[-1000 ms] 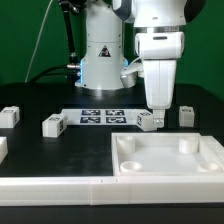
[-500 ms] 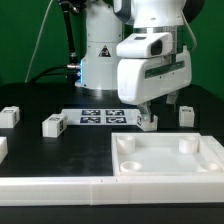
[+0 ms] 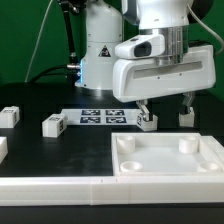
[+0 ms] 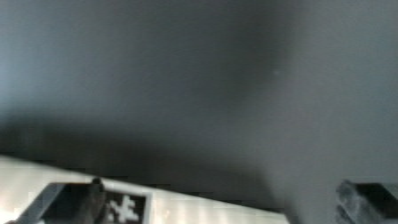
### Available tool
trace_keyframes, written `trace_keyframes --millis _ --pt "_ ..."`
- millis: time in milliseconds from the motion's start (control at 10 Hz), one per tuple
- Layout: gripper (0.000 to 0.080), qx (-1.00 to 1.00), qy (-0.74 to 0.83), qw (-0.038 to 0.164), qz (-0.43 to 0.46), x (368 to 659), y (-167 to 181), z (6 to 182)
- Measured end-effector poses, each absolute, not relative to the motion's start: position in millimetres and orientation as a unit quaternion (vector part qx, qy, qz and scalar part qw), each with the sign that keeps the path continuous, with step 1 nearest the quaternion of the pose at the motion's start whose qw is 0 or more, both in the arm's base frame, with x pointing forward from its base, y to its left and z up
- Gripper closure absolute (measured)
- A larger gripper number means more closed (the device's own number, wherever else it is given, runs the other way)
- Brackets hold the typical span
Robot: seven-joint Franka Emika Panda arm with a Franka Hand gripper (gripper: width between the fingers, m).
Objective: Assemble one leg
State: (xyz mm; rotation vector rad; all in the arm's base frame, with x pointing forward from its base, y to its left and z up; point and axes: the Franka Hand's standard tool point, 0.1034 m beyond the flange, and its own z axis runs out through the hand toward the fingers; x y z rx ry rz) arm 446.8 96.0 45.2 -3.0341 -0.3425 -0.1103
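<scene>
Several small white legs with tags lie on the black table: one [image 3: 148,122] just behind the tray, one [image 3: 185,117] at the exterior view's right, one [image 3: 52,125] and one [image 3: 9,115] at its left. My gripper [image 3: 166,108] hangs open and empty just above the table. Its fingers stand wide apart, one fingertip [image 3: 145,108] above the leg behind the tray, the other near the right leg. The wrist view is blurred. It shows the gripper [image 4: 221,205] with both dark fingertips apart and a white tagged surface [image 4: 139,208] by one of them.
The large white tray-like piece [image 3: 170,160] with round corner sockets lies at the front right. The marker board [image 3: 100,116] lies behind, in front of the robot base. A long white rail [image 3: 60,186] runs along the front edge.
The wrist has turned about its vertical axis, so the hand now faces the exterior view broadside with both fingers spread left and right. The legs have not moved.
</scene>
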Motion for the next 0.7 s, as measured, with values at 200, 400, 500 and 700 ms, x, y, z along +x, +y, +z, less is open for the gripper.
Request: trace_keyframes --millis 200,400,500,700 --pt "0.0151 -0.998 0.005 0.051 -0.033 430 103 41.0" --pt "0.0151 -0.992 0.11 0.061 -0.026 420 118 40.3" --pt "0.0151 -0.993 0.097 0.062 -0.023 412 129 41.3" --pt "0.0151 -0.994 0.086 0.064 -0.014 402 149 47.5"
